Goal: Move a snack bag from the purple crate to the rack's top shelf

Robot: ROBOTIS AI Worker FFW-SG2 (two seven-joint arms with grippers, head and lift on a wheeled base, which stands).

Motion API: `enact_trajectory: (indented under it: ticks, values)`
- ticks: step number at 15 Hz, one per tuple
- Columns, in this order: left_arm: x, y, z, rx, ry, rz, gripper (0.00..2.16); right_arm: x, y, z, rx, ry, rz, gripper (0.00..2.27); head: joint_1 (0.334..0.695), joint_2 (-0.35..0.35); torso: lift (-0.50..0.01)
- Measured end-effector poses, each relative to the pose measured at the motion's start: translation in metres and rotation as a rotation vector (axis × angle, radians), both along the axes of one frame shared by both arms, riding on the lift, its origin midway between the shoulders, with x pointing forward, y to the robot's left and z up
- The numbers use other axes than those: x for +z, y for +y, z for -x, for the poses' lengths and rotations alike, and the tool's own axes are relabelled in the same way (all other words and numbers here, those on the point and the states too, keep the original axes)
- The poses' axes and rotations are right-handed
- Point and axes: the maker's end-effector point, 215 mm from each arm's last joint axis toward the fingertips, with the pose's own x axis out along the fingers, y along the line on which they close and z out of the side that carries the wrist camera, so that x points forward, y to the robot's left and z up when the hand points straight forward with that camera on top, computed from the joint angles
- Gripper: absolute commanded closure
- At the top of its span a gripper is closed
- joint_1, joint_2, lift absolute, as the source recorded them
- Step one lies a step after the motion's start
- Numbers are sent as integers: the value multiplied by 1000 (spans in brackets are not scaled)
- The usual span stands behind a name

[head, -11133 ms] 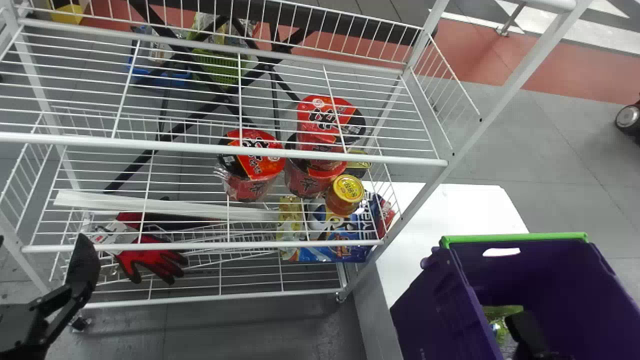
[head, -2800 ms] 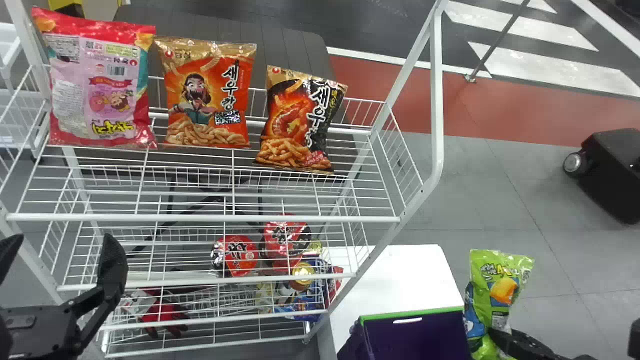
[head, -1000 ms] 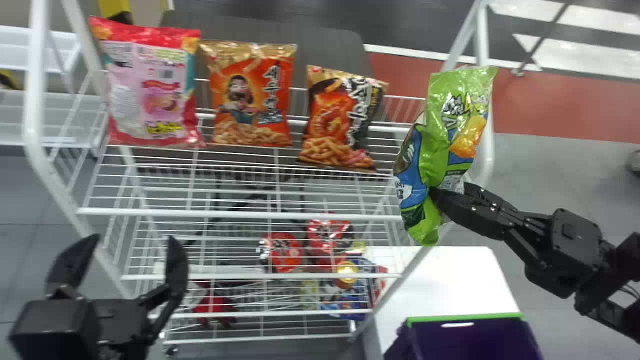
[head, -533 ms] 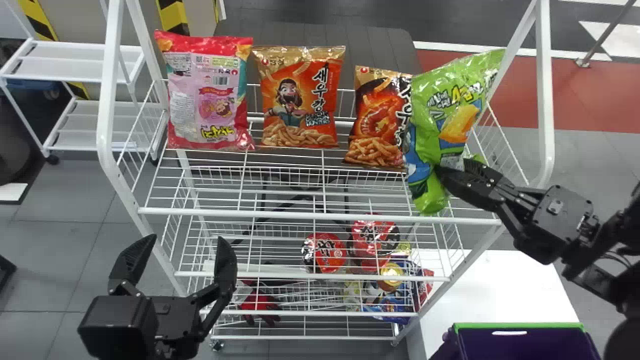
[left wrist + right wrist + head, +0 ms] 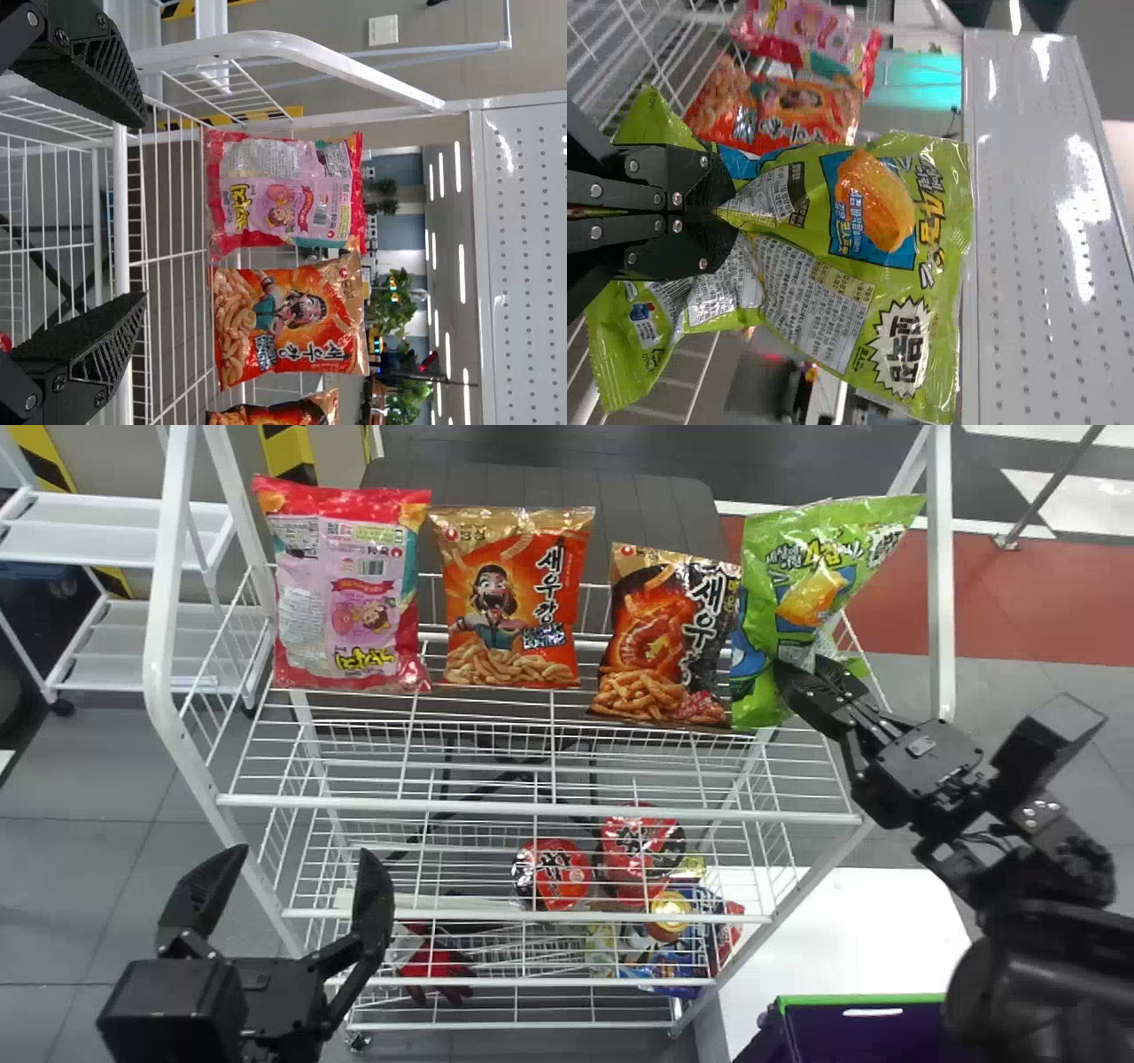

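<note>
My right gripper [image 5: 797,682] is at the top shelf's right end in the head view, shut on the green snack bag [image 5: 802,584], which stands upright beside the black-and-orange bag. In the right wrist view, the gripper [image 5: 726,208] pinches the lower part of the green snack bag [image 5: 833,239]. The left gripper [image 5: 288,886] is parked open and empty before the rack's left front; its own view shows the gripper [image 5: 142,212] with fingers wide apart. The rack's top shelf [image 5: 532,808] spans the middle. The purple crate [image 5: 864,1032] sits at the bottom right, partly behind the right arm.
On the top shelf stand a pink bag [image 5: 350,593], an orange bag [image 5: 514,602] and a black-and-orange bag [image 5: 669,638]. Noodle cups [image 5: 551,872] are on a lower shelf. The rack's right post [image 5: 941,584] rises by the right gripper. A white table [image 5: 850,930] holds the crate.
My right gripper has carried the green bag from the crate side to the top shelf's right end, lately moving farther back. The head view has turned, shifting the rack and left gripper within it.
</note>
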Motion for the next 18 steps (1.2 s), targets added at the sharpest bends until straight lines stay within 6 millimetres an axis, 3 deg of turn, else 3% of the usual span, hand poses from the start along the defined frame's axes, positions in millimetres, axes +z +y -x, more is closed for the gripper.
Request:
enact_trajectory:
  ticks: [9, 18]
  values:
    - [1, 1, 2, 0, -9, 0, 137, -32, -21, -34, -245, -33, -23, 1669, 695, -161, 1]
    - [4, 7, 6, 7, -23, 1, 137, -59, -30, -62, -362, -24, -2, 1663, 695, -158, 1]
